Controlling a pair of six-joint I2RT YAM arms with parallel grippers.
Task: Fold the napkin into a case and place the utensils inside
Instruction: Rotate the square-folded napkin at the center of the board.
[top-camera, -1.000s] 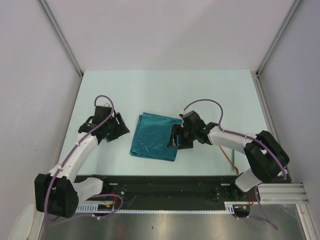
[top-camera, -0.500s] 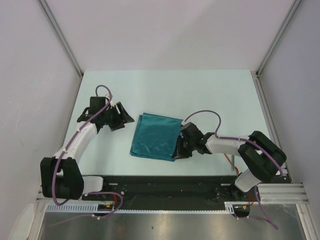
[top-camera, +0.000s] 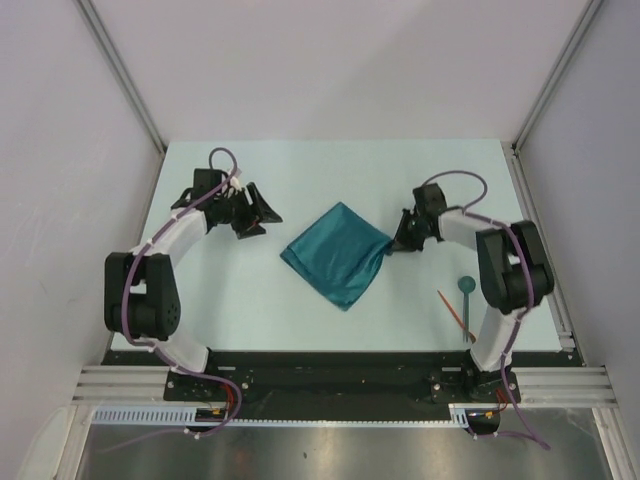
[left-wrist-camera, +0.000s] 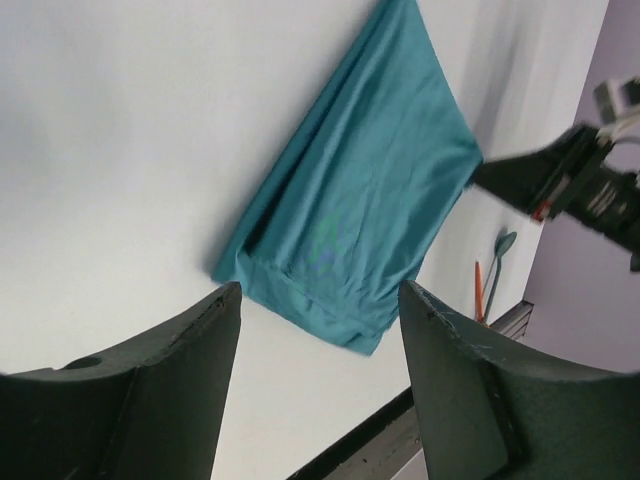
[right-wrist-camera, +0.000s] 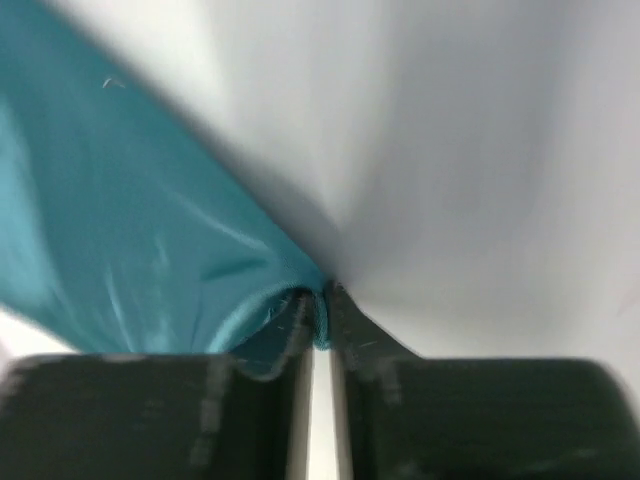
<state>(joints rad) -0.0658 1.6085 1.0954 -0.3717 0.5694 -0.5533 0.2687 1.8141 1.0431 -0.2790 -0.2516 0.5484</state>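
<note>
Napkin (top-camera: 335, 255) of teal cloth, folded flat, lies as a near-square diamond, its right corner pinched between the right fingers (right-wrist-camera: 365, 340); left fingers (left-wrist-camera: 150, 390) gape apart, holding nothing.

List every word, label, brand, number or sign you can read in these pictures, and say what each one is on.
No text can be read anywhere.
The napkin is plain; the utensils and the table carry no print.
A small red-and-white patch on the right gripper, in the left wrist view, is too small to read.
</note>
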